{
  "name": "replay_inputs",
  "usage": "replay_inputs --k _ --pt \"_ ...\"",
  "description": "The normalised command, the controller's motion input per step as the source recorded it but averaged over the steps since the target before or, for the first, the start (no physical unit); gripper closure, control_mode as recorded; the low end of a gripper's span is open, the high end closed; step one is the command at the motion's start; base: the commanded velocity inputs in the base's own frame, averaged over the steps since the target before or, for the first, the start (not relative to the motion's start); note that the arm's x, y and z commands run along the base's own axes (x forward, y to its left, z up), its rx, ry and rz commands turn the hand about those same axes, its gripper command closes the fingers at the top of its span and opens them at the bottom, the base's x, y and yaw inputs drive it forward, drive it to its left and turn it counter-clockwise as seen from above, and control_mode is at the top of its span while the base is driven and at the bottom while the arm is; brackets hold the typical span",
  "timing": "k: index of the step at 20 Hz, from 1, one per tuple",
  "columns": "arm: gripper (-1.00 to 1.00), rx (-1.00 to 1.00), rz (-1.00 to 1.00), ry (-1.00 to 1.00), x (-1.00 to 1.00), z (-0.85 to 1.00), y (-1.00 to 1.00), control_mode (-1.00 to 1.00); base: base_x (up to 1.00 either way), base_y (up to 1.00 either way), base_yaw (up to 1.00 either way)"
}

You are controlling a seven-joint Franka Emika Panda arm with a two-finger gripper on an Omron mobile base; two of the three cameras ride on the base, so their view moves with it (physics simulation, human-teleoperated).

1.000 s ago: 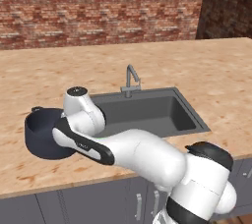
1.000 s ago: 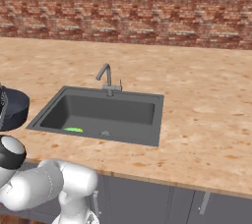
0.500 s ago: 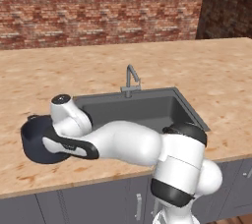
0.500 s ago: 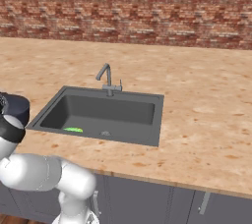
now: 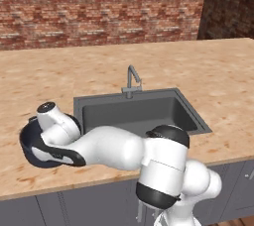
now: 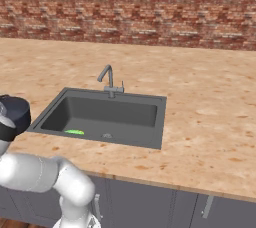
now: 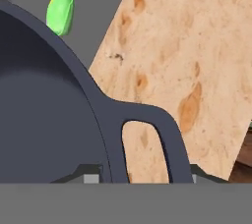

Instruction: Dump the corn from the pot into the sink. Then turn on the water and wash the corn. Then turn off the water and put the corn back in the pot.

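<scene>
Pot set on counter at sink's 9 o'clock, emptied; corn lies in the basin for washing. Tool state cannot be told.

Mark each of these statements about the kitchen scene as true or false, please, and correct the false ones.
1. The corn lies inside the sink. True.
2. The pot stands on the counter to the right of the sink. False: it is on the left side, beside the basin.
3. Water runs from the faucet. False: no water is visible.
4. The pot holds the corn. False: the hand view shows the corn outside the pot's rim, in the sink.
5. A brick wall stands behind the counter. True.
</scene>
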Motion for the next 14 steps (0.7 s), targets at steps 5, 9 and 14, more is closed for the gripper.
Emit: replay_inputs --k 5,9,14 --pt "-1.00 0.00 0.00 -0.04 -0.10 0.31 -0.15 -1.00 0.00 0.00 0.00" --pt "-1.00 0.00 0.00 -0.01 -0.04 0.74 -0.33 -1.00 0.00 0.00 0.00" --pt "-1.00 0.00 0.00 0.00 -0.10 0.79 -0.56 -1.00 0.00 0.00 0.00"
